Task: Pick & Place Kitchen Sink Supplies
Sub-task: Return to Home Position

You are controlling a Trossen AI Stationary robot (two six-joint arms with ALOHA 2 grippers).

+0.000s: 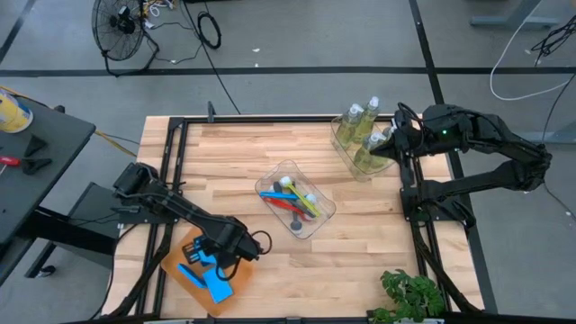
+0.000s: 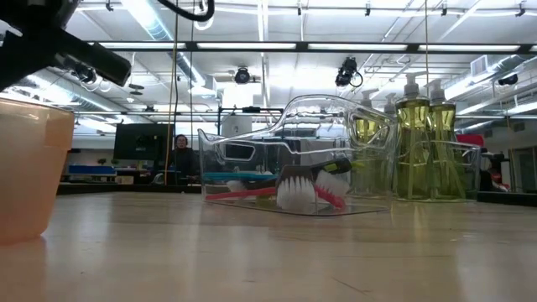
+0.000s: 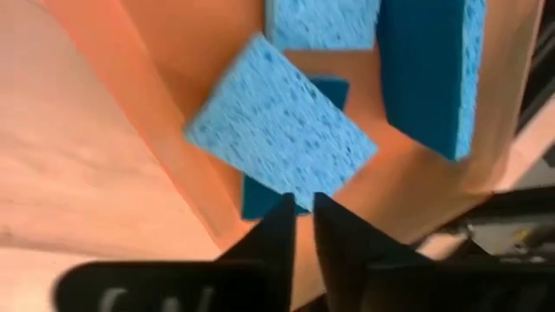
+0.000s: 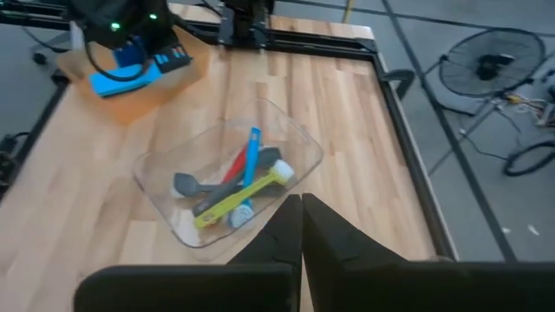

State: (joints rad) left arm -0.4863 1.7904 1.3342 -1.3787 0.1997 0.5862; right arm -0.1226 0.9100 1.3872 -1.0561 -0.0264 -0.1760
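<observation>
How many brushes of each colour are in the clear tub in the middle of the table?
Blue brush: 1
Red brush: 1
Grey brush: 2
Yellow-green brush: 1
Total: 5 brushes

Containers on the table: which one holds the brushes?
The clear tub in the table's middle. The other clear tub holds soap bottles; the orange tray holds blue sponges.
</observation>
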